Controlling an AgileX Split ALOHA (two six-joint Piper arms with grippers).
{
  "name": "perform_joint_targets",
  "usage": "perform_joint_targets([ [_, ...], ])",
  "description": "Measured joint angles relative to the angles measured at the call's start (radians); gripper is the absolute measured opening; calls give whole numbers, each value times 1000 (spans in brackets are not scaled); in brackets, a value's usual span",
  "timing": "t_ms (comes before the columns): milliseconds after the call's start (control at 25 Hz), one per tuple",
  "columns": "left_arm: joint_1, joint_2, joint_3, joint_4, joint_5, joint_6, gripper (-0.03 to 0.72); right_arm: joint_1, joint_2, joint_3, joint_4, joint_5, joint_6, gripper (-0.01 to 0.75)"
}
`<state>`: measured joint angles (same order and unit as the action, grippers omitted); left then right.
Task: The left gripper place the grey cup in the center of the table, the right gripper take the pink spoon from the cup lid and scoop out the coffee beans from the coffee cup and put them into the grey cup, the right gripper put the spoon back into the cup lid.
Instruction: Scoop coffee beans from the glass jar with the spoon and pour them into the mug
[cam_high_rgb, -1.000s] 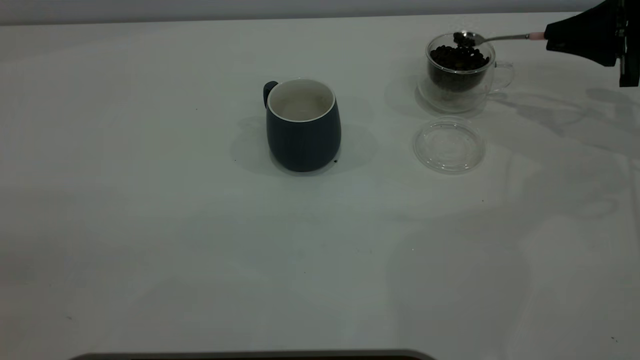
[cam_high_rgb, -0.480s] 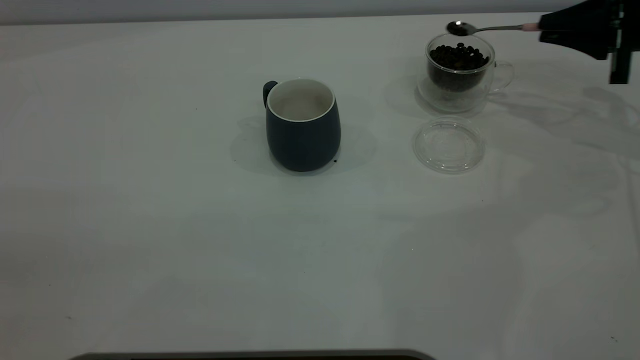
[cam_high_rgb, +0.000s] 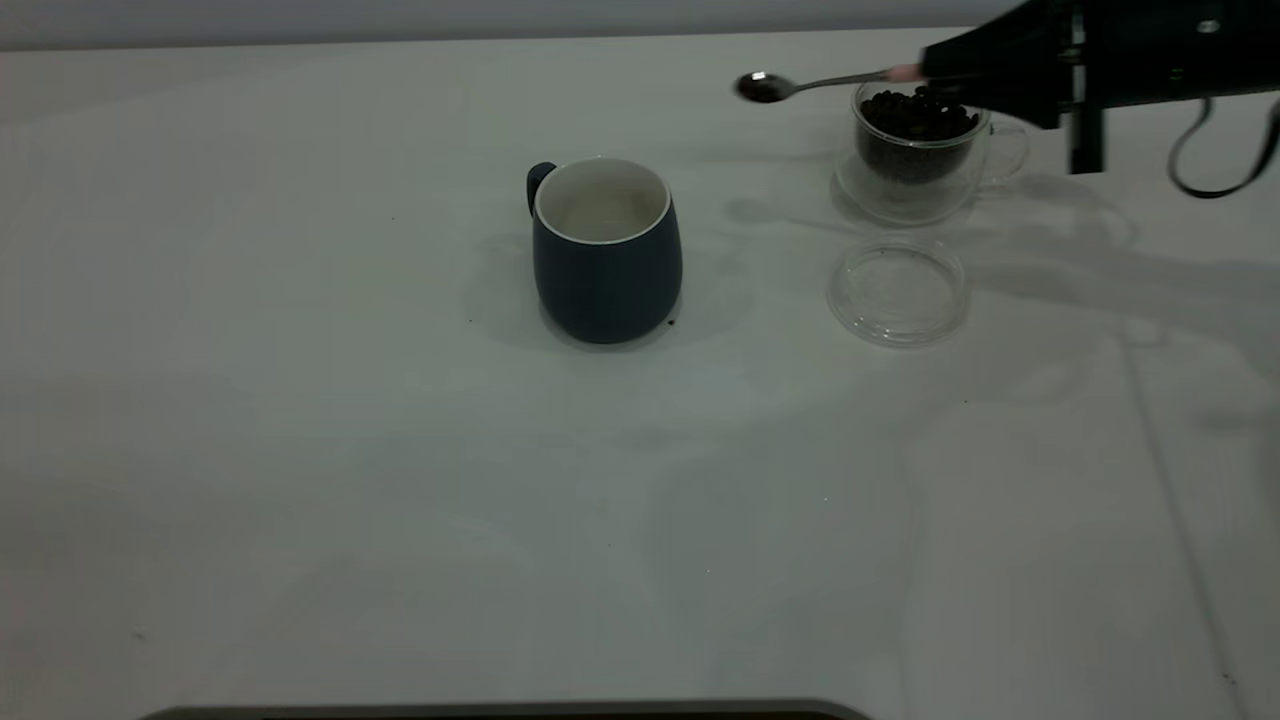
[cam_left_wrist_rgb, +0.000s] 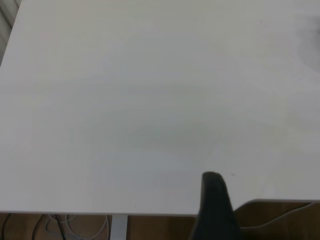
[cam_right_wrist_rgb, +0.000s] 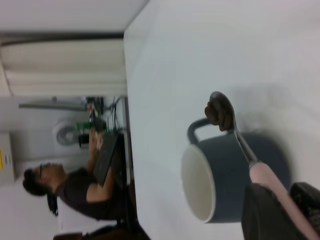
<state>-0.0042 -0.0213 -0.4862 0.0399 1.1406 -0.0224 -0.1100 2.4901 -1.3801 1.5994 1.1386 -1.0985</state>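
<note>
Right gripper (cam_high_rgb: 925, 72) high at the far right of the exterior view, above the coffee cup (cam_high_rgb: 915, 150), clamped on the pink end of the pink spoon (cam_high_rgb: 815, 84). Spoon held level in the air, sticking out from the jaw tips toward the grey cup (cam_high_rgb: 606, 250), its bowl between the two cups and clear of both. In the right wrist view, a small load of brown coffee beans (cam_right_wrist_rgb: 216, 113) sitting in the bowl of the spoon (cam_right_wrist_rgb: 235, 134), with the grey cup (cam_right_wrist_rgb: 227, 175) seen behind and below it.

Grey cup upright near the middle of the table (cam_high_rgb: 300, 450), white inside, handle turned to the far side. More coffee beans (cam_high_rgb: 915, 115) heaped in the glass coffee cup, which stands well apart from the grey cup. Cup lid (cam_high_rgb: 897, 290) flat on the table just in front of the coffee cup.

Left gripper (cam_left_wrist_rgb: 214, 205) only partly seen in the left wrist view, over bare table near an edge; cannot tell how its fingers stand.
</note>
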Motion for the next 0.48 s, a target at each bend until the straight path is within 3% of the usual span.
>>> perform_joint_targets([
  [480,0,0,0,0,0,0,586,133,0,0,1,0,-26,98],
])
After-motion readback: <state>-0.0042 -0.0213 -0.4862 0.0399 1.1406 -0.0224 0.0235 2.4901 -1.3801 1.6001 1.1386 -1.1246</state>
